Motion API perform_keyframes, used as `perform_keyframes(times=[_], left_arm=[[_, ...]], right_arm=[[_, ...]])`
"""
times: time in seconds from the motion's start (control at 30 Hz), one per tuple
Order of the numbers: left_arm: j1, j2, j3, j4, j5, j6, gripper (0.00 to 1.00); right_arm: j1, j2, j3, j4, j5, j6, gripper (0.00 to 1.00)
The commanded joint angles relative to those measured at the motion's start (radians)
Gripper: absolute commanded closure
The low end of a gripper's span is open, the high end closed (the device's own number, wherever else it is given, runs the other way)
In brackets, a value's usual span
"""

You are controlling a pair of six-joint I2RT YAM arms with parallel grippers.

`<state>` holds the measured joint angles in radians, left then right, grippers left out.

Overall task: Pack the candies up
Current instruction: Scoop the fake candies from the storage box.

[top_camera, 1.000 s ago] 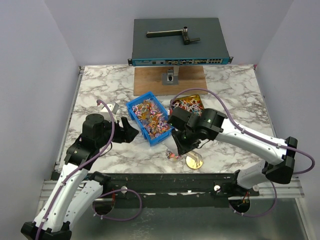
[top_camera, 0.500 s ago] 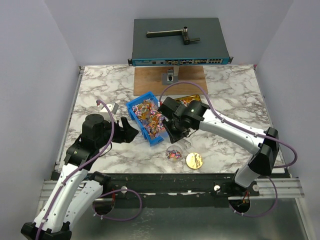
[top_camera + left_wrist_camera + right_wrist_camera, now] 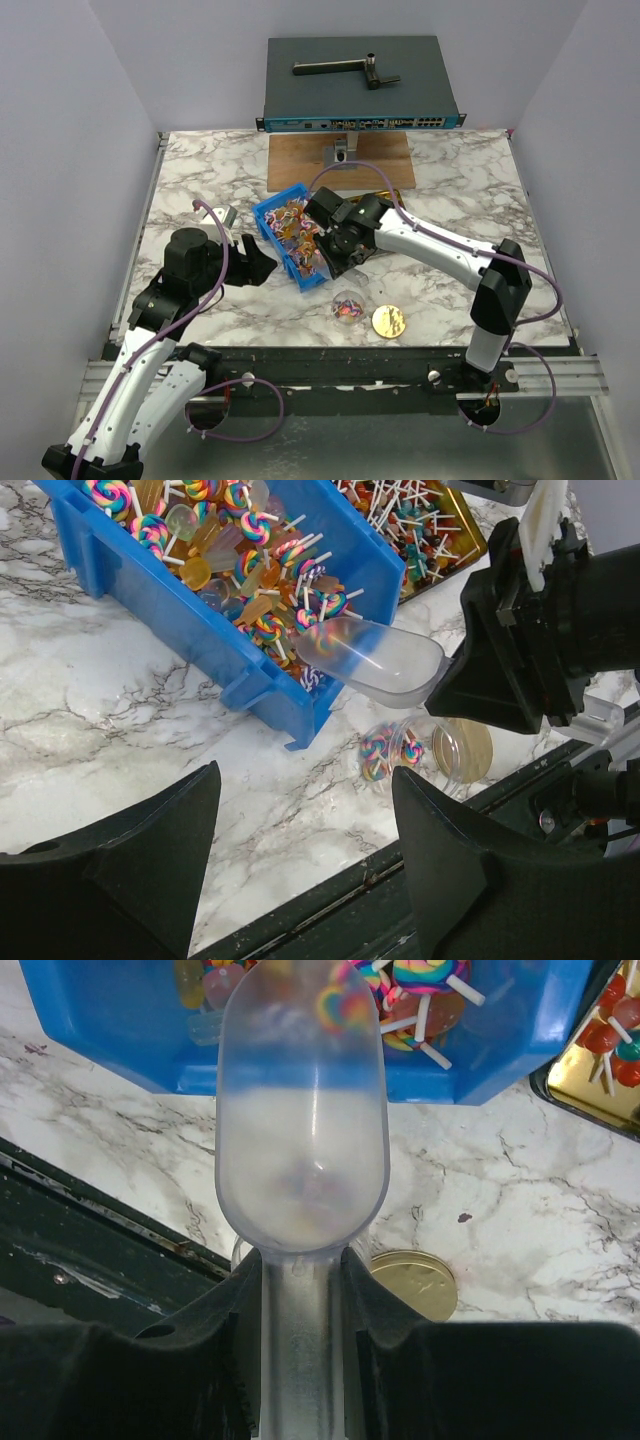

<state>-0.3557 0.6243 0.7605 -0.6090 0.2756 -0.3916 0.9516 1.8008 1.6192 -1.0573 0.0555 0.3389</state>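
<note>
The right gripper [image 3: 303, 1305] was clamped on the handle of the one clear scoop [image 3: 302, 1110], whose bowl looked empty at the near corner of the one blue bin [image 3: 170, 600]. The left gripper [image 3: 305, 810] hung with fingers wide apart, holding nothing. One jar [image 3: 347, 305] beside one gold lid [image 3: 388, 321] held only a few candies [image 3: 378, 755], with far too many to count in the bin and one gold tray [image 3: 470, 535], so packing looked barely begun.

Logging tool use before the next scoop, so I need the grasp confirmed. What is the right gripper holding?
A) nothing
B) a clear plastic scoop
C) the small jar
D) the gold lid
B: in the right wrist view the right gripper is shut on the handle of the clear scoop, whose tip sits at the near corner of the blue bin.
</note>
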Motion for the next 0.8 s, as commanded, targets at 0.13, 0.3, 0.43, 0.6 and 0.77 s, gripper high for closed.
perform_keyframes(times=[0.13, 0.3, 0.43, 0.6, 0.77], left_arm=[[-0.005, -0.014, -0.007, -0.003, -0.018, 0.007, 0.28], [-0.005, -0.014, -0.007, -0.004, -0.018, 0.007, 0.28], [-0.004, -0.015, -0.007, -0.005, -0.016, 0.008, 0.28], [-0.005, -0.010, -0.006, -0.005, -0.019, 0.008, 0.28], [-0.005, -0.004, -0.004, -0.004, -0.020, 0.010, 0.28]], right_arm=[[-0.007, 0.077, 0.071, 0.008, -0.023, -0.040, 0.99], [-0.020, 0.121, 0.099, 0.008, -0.029, -0.048, 0.99], [-0.041, 0.151, 0.114, 0.023, -0.045, -0.052, 0.99], [-0.081, 0.176, 0.117, 0.073, -0.048, -0.047, 0.99], [-0.097, 0.201, 0.122, 0.137, -0.048, -0.037, 0.99]])
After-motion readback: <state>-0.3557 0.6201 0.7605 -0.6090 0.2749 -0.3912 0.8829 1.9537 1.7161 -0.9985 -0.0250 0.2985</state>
